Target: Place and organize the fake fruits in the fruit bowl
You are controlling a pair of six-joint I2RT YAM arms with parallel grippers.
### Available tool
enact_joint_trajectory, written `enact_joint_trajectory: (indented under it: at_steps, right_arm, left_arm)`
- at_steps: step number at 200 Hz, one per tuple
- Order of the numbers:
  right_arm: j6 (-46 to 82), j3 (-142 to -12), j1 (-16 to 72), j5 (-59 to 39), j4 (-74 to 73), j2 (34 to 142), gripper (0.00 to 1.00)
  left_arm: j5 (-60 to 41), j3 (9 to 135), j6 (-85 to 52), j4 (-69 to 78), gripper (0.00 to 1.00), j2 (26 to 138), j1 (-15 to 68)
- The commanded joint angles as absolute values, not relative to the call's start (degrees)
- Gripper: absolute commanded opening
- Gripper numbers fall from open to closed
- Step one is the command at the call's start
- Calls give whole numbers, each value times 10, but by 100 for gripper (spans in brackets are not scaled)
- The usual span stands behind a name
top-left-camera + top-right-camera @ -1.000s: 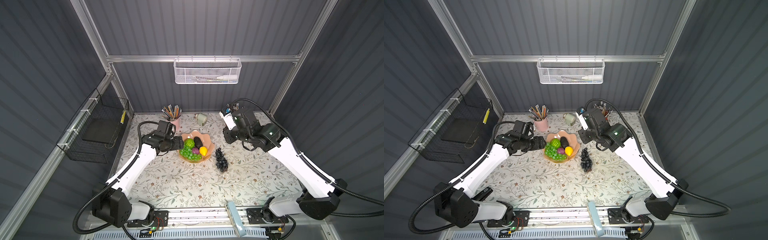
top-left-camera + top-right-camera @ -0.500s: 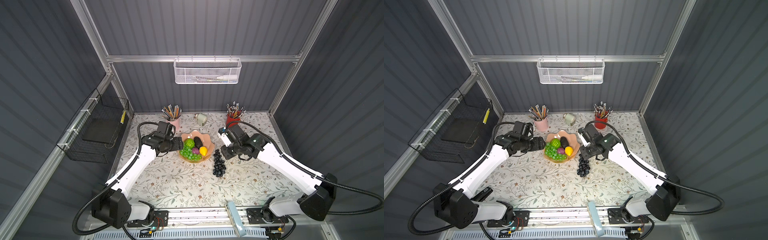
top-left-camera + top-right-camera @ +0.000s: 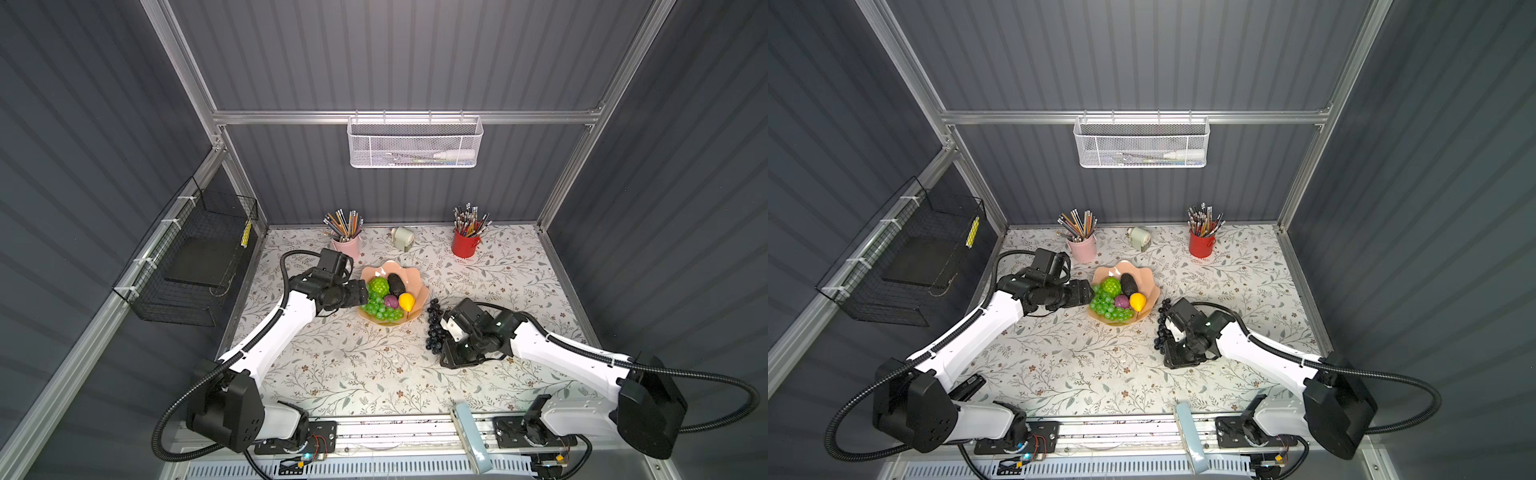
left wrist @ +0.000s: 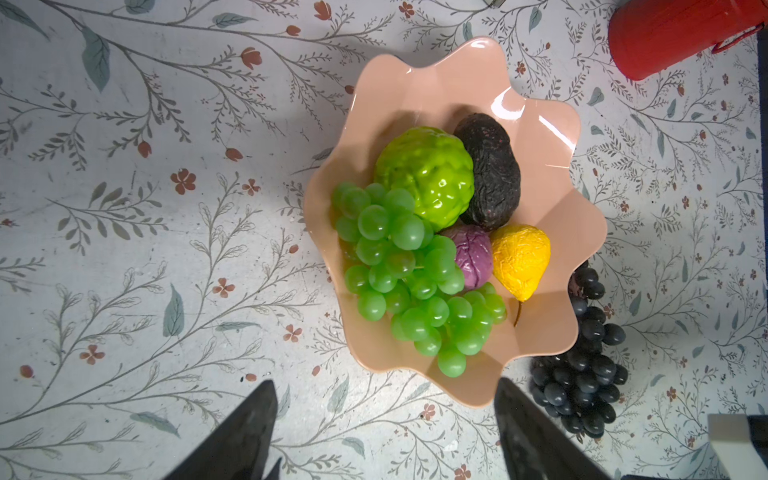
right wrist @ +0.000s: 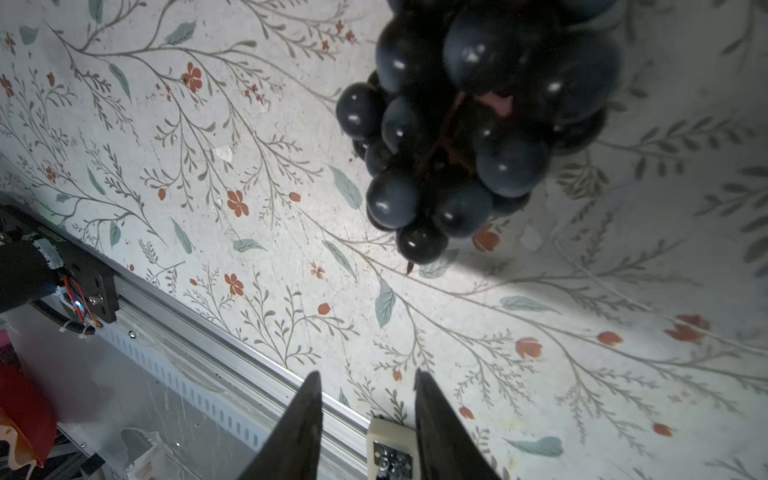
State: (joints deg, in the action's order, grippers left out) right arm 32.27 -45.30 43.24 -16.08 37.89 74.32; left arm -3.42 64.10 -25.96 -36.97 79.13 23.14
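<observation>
The peach-pink fruit bowl stands mid-table. In it lie a green grape bunch, a bumpy lime-green ball, a dark avocado, a purple ball and a yellow fruit. The dark grape bunch lies on the table just right of the bowl. My left gripper is open and empty at the bowl's left rim. My right gripper hangs low beside the dark bunch, jaws apart, holding nothing.
A pink pencil cup, a small grey-green object and a red pencil cup stand along the back. A white mesh basket hangs on the back wall, a black wire basket on the left wall.
My right arm has swung from the back near the red cup forward and down beside the dark grape bunch, and its jaws have parted. The left arm has sunk slightly.
</observation>
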Motion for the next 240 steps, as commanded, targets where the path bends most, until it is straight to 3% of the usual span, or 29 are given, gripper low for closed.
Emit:
enact_joint_trajectory:
  at_steps: [1,22,95,144,182,216,240]
  right_arm:
    - [333,-458,427,-168,335,762,41]
    - [324,-468,414,-158,326,793,50]
    - [295,-480,404,-141,306,862,45]
    - [300,-476,403,-146,270,884,34]
    - [298,-470,403,-135,279,869,8]
    - [290,-470,403,-116,311,831,0]
    - [276,-491,403,-100,352,800,0]
  left_arm:
    - [-51,639,-258,-363,82,802,227]
    - [-51,633,-261,-356,82,800,227]
    - [-48,635,-261,-357,83,800,226]
    - [-50,638,-262,-355,83,807,227]
    - [-45,637,-264,-359,83,802,227]
    - [-48,637,-267,-356,83,804,227]
    - [-50,640,-267,-354,83,806,226]
